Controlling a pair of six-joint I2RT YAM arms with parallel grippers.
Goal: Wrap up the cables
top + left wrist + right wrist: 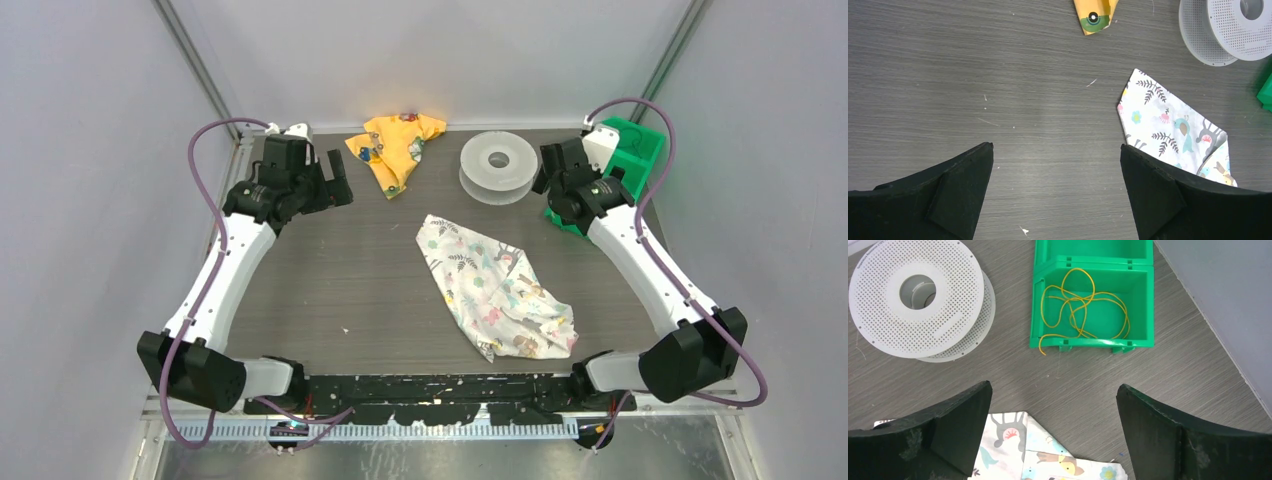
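Grey wood-grain table (340, 270) before you carries one perforated spool (498, 165), two cloths, one yellow cloth (395, 145) and one white printed cloth (495, 290), and one green bin (1093, 343). Your single yellow cable (1083, 305) lies tangled inside that bin. Your left gripper (1057, 150) and right gripper (1054, 390) both gape wide, empty.

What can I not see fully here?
Top view: the right arm hides part of the green plastic bin, and the thin yellow cord inside is invisible.
Right wrist view: the top edge cuts off the bin's far compartment.
Left wrist view: one of its black fingers hides part of the white patterned cloth.
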